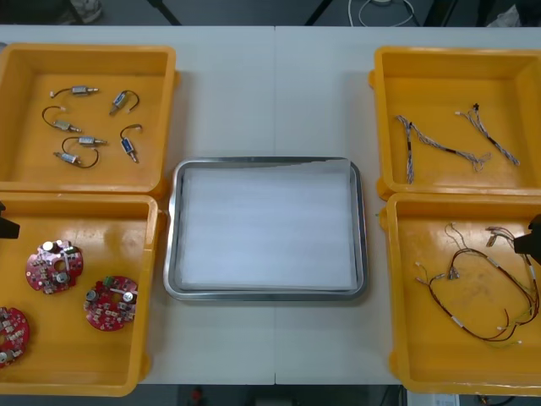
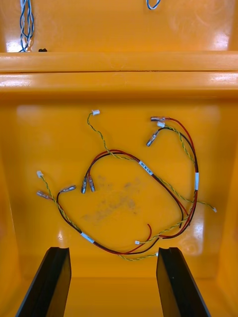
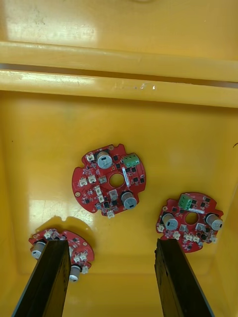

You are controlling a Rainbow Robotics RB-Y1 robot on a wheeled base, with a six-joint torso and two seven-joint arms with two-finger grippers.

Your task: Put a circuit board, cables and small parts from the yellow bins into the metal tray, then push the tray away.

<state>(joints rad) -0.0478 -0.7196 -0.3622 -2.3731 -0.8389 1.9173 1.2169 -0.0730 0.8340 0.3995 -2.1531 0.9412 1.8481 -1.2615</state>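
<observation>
- Your left tool point(image 3: 111, 247) hangs over the near-left yellow bin point(image 1: 84, 355) with its black fingers spread wide and nothing between them.
- Your right tool point(image 2: 113, 253) is spread just as wide over the near-right yellow bin point(image 1: 423, 338), also holding nothing.
- In the near-left bin lie three round red circuit boards point(image 3: 110, 179), two flat and one tilted up, all apart from one another, each studded with small silver cans and white plugs. One finger hides part of the nearest board.
- The far-left yellow bin point(image 1: 148, 72) holds small metal parts point(image 1: 80, 90), short shiny cylinders with curled wire tails, scattered loosely.
- The metal tray point(image 1: 266, 228) sits on the light desk point(image 1: 270, 93) between the bins. It has a shiny rim, rounded corners and a white inside, with nothing in it.
- The far-right yellow bin point(image 1: 439, 85) holds twisted blue and white cables point(image 1: 439, 145), strung out in thin lines.
- Beneath your right tool, the red and yellow cables point(image 2: 145, 167) lie in a loose loop on the glossy bin floor. Their white tags and small end plugs splay outward, and one end lies near a finger.
</observation>
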